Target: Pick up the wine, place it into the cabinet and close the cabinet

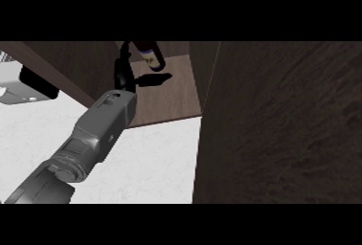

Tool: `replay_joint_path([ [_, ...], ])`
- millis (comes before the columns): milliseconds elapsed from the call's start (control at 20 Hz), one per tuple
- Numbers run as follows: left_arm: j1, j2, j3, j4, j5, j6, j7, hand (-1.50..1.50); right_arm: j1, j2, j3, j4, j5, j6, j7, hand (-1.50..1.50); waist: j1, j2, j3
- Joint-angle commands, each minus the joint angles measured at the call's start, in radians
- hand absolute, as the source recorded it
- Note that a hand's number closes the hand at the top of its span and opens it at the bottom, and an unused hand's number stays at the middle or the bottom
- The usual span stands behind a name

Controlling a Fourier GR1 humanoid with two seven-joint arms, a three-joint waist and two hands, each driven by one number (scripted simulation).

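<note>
The wine bottle (150, 55), dark with a pale label, stands deep inside the open cabinet on its brown shelf (166, 100). My left hand (126, 72) reaches into the cabinet just left of the bottle. Its fingers (121, 56) rise almost straight along the bottle's left side, and its thumb (152, 78) sticks out to the right below the bottle with a small gap between them. The hand looks open and not closed on the bottle. The cabinet's open door (283, 124) fills the right of the view. My right hand is out of sight.
The white counter top (152, 162) lies under my left forearm (92, 139). A white and black appliance (25, 86) sits at the far left. The cabinet's left wall (63, 67) runs close beside the hand.
</note>
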Motion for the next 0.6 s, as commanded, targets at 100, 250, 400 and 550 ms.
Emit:
replay_joint_path([
  [100, 0.016, 0.084, -0.063, 0.01, -0.067, -0.182, -0.018, -1.5, 0.004, -0.001, -0.001, -0.022, 0.0, -0.006, 0.008, -1.5, 0.045, -0.019, 0.003],
  [250, 0.023, 0.069, -0.054, -0.032, -0.057, -0.278, -0.063, -1.5, -0.021, -0.009, -0.019, -0.023, -0.003, -0.026, 0.032, -1.5, 0.058, -0.028, 0.003],
  [400, 0.03, 0.066, 0.007, -0.114, 0.002, -0.421, -0.142, -1.5, 0.004, -0.008, -0.028, -0.013, 0.01, -0.023, 0.012, -1.5, 0.084, -0.034, 0.003],
  [550, 0.042, 0.038, 0.051, -0.136, 0.038, -0.483, -0.203, -1.5, -0.002, -0.013, -0.022, -0.055, 0.01, -0.047, 0.057, -1.5, 0.088, -0.042, 0.003],
])
